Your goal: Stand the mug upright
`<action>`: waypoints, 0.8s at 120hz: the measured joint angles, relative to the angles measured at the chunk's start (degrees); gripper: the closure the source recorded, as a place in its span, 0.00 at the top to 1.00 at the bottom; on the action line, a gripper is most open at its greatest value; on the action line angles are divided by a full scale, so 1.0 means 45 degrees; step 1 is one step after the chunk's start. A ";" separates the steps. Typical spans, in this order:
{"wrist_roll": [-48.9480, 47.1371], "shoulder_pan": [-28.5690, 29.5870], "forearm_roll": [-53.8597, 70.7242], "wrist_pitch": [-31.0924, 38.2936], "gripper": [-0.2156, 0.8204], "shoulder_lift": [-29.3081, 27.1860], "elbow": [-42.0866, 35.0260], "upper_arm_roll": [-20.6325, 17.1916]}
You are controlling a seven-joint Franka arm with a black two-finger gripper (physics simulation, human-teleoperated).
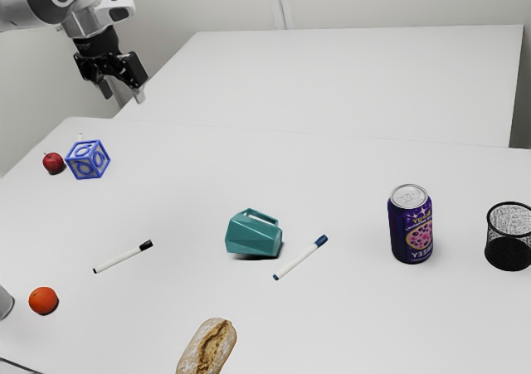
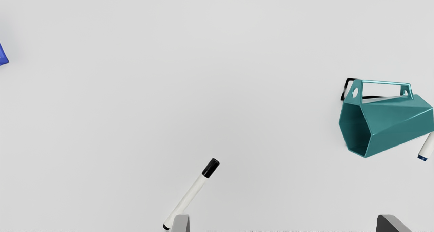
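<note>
A teal faceted mug [image 1: 254, 234] lies on its side on the white table in the exterior view, its handle up. In the wrist view the mug [image 2: 393, 120] shows its dark open mouth, with the handle along its upper side. My gripper [image 1: 123, 94] hangs high above the table at the exterior view's upper left, well away from the mug. Its two fingers stand wide apart in the wrist view, the gripper [image 2: 283, 223] open with nothing between them.
A blue-capped marker [image 1: 300, 258] lies close beside the mug; a black-capped marker [image 1: 123, 257] lies farther left. Also on the table [image 1: 332, 332] are a can [image 1: 411, 225], mesh cup [image 1: 509, 240], bread [image 1: 207, 347], orange [image 1: 43, 300], blue cube [image 1: 88, 160] and apple [image 1: 53, 162].
</note>
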 joint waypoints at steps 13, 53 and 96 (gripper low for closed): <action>-0.0011 0.0037 -0.0003 -0.0044 0.79 -0.0002 0.0009 0.0000; -0.0042 0.0043 -0.2064 0.0151 0.79 -0.0033 -0.1135 0.0015; 0.1494 0.0627 -0.7692 0.2365 0.79 -0.0116 -0.6143 0.0159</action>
